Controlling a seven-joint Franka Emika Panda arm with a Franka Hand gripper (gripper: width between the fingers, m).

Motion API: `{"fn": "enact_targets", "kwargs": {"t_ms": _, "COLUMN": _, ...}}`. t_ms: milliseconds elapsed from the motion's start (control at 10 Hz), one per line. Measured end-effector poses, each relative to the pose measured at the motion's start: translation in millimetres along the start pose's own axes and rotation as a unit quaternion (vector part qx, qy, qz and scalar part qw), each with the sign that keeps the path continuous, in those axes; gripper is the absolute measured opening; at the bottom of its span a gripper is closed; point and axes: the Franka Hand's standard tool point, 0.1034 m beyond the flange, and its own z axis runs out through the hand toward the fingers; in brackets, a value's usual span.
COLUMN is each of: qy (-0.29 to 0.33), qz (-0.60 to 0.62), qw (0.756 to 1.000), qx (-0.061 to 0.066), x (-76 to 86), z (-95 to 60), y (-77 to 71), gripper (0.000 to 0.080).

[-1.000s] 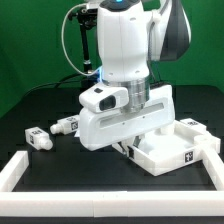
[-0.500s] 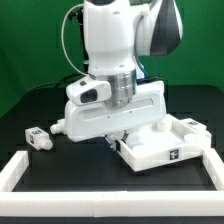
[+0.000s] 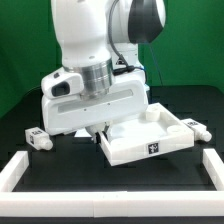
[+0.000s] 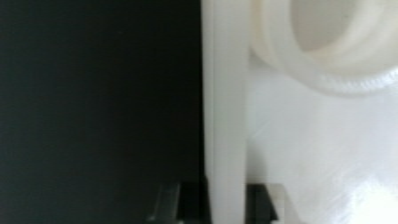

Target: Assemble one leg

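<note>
White plastic, stubby, with black-and-white tags on its faces, the leg point(image 3: 38, 139) lies loose on the black desk point(image 3: 60, 172) at the exterior view's left, well apart from the panel point(image 3: 150, 140) and untouched. No leg appears to stand in any corner socket point(image 4: 338, 50), so picking up, inserting and fastening all seem to be left. The end effector point(image 4: 217, 203) works on the panel instead: in the wrist view its fingers are closed on the panel's thin edge. A second peg point(image 3: 196, 126) lies beside the panel's far right side.
</note>
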Motion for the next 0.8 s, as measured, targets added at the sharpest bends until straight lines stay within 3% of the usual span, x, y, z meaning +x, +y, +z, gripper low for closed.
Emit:
{"fn": "enact_targets", "kwargs": {"t_ms": 300, "qy": -0.004, "qz": 0.011, "qw": 1.0, "qx": 0.002, "x": 1.1, "z": 4.8, "y": -1.3, "gripper": 0.0045}}
{"fn": "enact_targets", "kwargs": {"t_ms": 600, "qy": 0.0, "qz": 0.097, "qw": 0.995, "qx": 0.003, "x": 53.1, "z": 27.3, "y": -10.8, "gripper": 0.0045}}
{"fn": "enact_targets", "kwargs": {"t_ms": 800, "qy": 0.017, "qz": 0.109, "qw": 0.994, "qx": -0.005, "x": 66.9, "z": 28.8, "y": -11.5, "gripper": 0.0045}}
